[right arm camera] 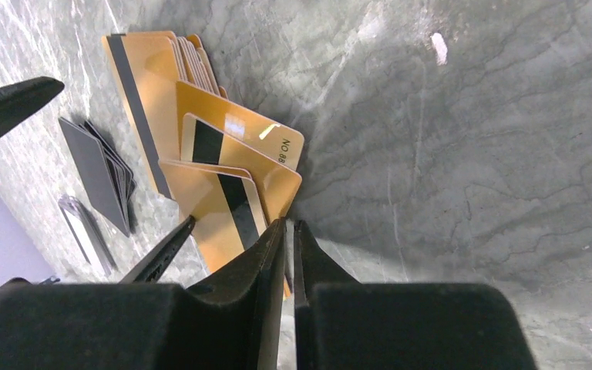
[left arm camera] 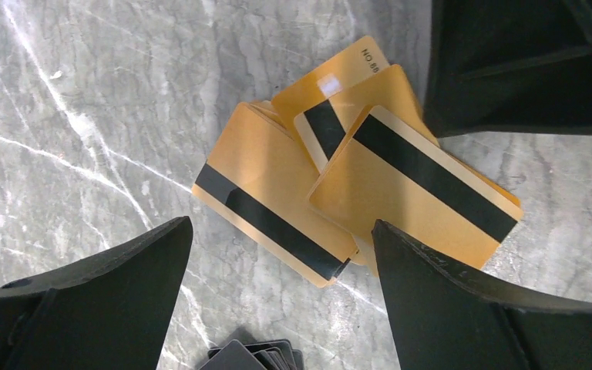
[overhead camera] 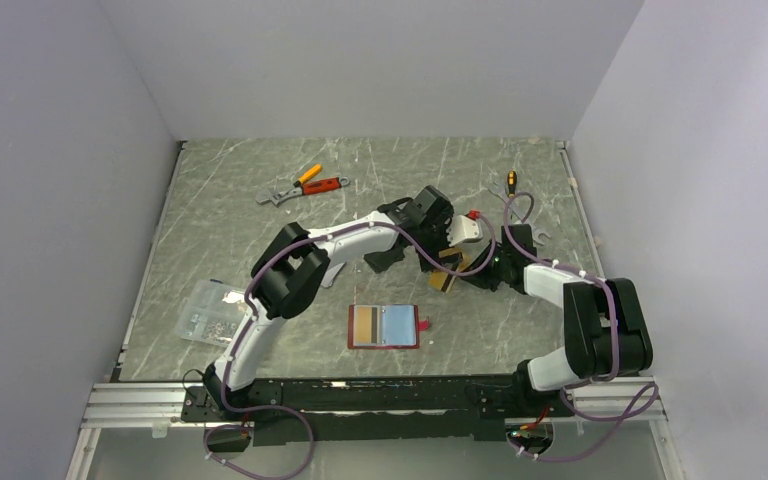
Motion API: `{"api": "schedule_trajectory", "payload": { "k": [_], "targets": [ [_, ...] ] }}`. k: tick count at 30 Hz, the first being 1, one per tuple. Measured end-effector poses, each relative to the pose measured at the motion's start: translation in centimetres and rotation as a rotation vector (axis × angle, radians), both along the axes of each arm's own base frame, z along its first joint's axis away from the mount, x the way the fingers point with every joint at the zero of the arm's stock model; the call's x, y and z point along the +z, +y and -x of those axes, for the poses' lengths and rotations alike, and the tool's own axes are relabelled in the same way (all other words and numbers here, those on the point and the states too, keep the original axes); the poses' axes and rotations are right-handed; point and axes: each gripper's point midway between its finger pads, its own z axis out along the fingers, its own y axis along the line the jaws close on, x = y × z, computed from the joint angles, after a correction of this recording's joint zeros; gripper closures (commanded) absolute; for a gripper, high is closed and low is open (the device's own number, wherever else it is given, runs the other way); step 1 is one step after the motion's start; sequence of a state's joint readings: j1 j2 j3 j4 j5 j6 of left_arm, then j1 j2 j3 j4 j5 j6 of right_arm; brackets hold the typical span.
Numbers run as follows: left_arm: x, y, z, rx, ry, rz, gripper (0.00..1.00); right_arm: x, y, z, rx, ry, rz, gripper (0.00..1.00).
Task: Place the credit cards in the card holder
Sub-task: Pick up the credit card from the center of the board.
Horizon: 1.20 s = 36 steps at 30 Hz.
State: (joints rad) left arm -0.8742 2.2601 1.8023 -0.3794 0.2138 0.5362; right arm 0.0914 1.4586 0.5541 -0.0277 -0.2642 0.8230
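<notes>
A card is being picked: the left gripper, fingers wide open, hangs over the heap of credit cards, and the right gripper, fingers closed, stands at its edge. The card holder lies open, well apart. Next, I think, the left fingers must pinch one card only.

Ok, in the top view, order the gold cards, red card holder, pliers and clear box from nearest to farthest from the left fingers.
1. Gold cards, directly beneath, mid-table.
2. Red card holder, toward the near edge.
3. Pliers, far side, left.
4. Clear box, near left edge.
</notes>
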Motion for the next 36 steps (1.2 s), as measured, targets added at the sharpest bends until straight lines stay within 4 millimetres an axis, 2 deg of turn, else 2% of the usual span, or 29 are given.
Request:
{"api": "schedule_trajectory", "payload": {
  "k": [8,16,23,31,36],
  "targets": [
    [-0.1,0.3,-0.3,0.003,-0.033,-0.023,0.11,0.5,0.5,1.0,0.020,-0.007,-0.038,0.79],
    [-0.3,0.2,-0.3,0.000,-0.037,-0.022,0.17,2.5,1.2,1.5,0.052,-0.083,-0.113,0.73],
    [-0.3,0.1,-0.2,-0.003,-0.035,-0.021,0.19,1.8,2.6,2.4,0.096,-0.075,-0.206,0.73],
    [-0.4,0.1,-0.1,-0.007,-0.029,-0.022,0.22,1.0,3.5,2.0,0.108,-0.059,-0.271,0.73],
    [-0.6,0.3,0.3,-0.010,-0.010,-0.025,0.23,0.4,4.1,1.7,0.104,-0.050,-0.319,0.83]
  ]
}}
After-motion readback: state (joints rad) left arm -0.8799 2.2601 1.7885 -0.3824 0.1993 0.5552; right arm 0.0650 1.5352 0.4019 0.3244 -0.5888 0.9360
